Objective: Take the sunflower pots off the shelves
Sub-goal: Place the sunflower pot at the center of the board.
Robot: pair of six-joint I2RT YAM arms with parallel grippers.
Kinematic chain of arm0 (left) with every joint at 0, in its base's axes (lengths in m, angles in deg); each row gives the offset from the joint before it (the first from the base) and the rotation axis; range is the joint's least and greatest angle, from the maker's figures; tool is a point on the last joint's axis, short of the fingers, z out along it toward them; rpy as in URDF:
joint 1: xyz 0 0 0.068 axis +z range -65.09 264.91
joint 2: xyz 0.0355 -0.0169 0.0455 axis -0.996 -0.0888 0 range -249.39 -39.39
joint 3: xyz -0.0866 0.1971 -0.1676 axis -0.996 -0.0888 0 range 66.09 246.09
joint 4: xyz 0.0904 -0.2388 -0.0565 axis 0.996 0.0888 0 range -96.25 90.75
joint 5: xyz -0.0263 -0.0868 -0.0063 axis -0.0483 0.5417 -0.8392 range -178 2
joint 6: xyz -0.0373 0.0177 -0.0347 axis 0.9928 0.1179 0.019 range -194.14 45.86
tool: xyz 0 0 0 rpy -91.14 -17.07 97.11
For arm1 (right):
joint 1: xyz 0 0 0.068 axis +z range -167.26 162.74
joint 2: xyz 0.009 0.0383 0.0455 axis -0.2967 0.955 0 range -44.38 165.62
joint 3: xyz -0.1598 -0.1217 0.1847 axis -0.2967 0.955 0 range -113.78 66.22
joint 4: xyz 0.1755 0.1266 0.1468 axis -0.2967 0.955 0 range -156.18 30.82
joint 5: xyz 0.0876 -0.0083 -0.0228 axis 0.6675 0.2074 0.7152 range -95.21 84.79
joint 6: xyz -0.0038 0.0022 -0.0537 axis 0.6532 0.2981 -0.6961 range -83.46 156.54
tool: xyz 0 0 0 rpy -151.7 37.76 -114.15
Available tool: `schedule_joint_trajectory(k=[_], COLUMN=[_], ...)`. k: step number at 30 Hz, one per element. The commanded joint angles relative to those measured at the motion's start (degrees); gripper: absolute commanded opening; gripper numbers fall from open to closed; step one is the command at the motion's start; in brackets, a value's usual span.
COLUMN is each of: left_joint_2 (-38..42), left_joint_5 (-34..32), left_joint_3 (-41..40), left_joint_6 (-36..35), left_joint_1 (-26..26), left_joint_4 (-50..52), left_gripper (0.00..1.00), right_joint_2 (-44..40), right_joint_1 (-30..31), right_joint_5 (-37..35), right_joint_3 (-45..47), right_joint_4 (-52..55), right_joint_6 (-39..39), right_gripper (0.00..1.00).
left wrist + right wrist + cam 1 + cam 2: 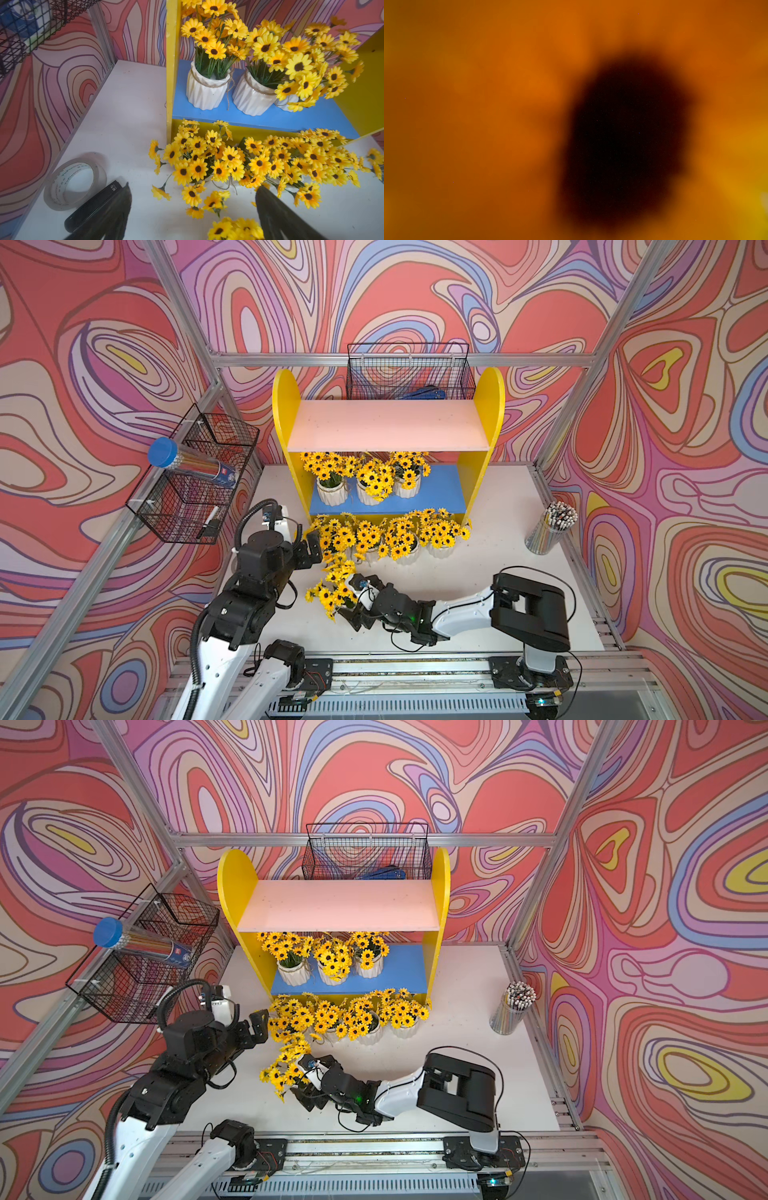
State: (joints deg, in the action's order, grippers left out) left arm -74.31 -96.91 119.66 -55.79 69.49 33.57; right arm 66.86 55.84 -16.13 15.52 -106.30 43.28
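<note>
Pink upper board [386,425] of the shelves [286,406] is bare in both top views, so that level looks finished; the blue lower board [440,489] carries 3 sunflower pots [331,491], upright in a row toward its left end, their blooms crowding together in the left wrist view; these 3 are what is left to take down; on the white table [519,572], just in front of the shelves, a row of pots [409,556] stands already off, probably 4, though the overlapping blooms make the count uncertain; 1 more bunch [330,597] lies nearer the robot, leaning to the left, its pot hidden; the right gripper [351,616] sits in that bunch with its jaws standing wide, and whether the pot lies between them cannot be made out; the right wrist view shows only a blurred bloom against the lens; the left gripper [194,185] hangs beside the left end of the table row, claw apart with nothing held, facing the lower board; by this reading roughly 5 pots are off and 3 remain, so the task looks a little past halfway
</note>
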Motion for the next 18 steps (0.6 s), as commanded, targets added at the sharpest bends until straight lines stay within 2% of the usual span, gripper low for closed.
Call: schedule_joint_trajectory(k=[1, 13, 16, 18], left_joint_2=[2.1, 3.1, 3.0, 3.1], left_joint_5=[1.8, 6.5, 6.8, 6.9], left_joint_3=[-0.9, -2.5, -2.1, -2.1], left_joint_6=[2.5, 2.2, 1.7, 1.6], left_joint_1=[0.2, 0.2, 0.2, 0.2], left_joint_4=[5.2, 3.4, 3.1, 2.8], left_gripper=[0.94, 0.93, 0.94, 0.93], right_joint_2=[3.7, 16.4, 18.0, 18.4], right_joint_1=[-0.1, -4.6, -4.8, -4.8], right_joint_5=[1.4, 2.4, 3.0, 3.4], right_joint_3=[-5.3, -12.4, -13.5, -13.4], right_joint_4=[-7.6, -6.4, -4.4, -4.3], right_joint_6=[1.5, 2.8, 2.0, 2.0], right_gripper=[0.0, 0.0, 0.1, 0.26])
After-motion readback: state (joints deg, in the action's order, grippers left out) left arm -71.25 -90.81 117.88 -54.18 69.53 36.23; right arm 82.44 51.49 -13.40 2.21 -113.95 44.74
